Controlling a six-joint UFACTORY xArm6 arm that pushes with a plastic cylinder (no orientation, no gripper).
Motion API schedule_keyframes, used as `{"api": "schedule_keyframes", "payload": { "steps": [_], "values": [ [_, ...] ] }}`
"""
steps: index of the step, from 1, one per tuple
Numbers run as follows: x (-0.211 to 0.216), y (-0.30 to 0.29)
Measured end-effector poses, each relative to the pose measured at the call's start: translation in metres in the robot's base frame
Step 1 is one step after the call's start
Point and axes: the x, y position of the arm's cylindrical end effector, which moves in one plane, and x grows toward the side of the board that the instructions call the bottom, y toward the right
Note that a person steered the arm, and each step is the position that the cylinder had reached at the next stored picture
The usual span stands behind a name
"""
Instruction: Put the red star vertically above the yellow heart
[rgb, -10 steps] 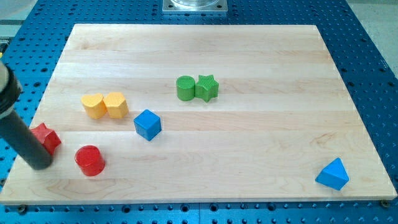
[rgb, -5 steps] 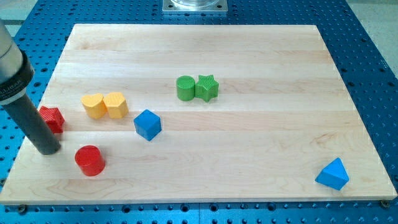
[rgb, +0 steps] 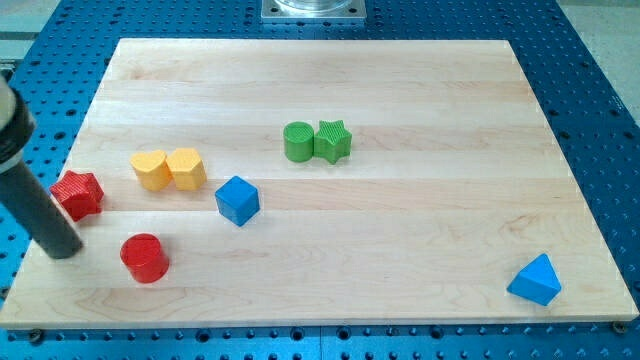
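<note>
Pincer: none on this arm, so no opening to judge and nothing held; only a straight dark rod ending in my tip (rgb: 62, 250).
My tip: stood on the bench (rgb: 420, 250) near the left edge of the view, touching no block; a thin strip of wood showed between the rod and the nearest block.
Red star (rgb: 78, 194): lay just up and to the right of my tip, close beside the rod but apart from it.
Red cylinder (rgb: 145, 257): sat near, to the right of my tip and slightly lower in the view.
Yellow heart (rgb: 151, 170): lay up and to the right of the red star, a short gap between them, roughly a little higher in the view than the star.
Yellow hexagon (rgb: 186, 167): pressed against the heart's right side.
Blue cube (rgb: 238, 199): lay near, down and to the right of the yellow pair.
Green cylinder (rgb: 298, 142) and green star (rgb: 333, 141): touched side by side near the middle of the bench, well apart from my tip.
Blue triangular block (rgb: 535, 279): sat alone at the lower right corner.
In the way: nothing lay between red star and heart.
</note>
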Motion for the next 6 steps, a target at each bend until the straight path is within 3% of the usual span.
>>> {"api": "schedule_keyframes", "payload": {
  "steps": [4, 6],
  "values": [
    [-0.014, -0.01],
    [-0.11, 0.022]
  ]
}}
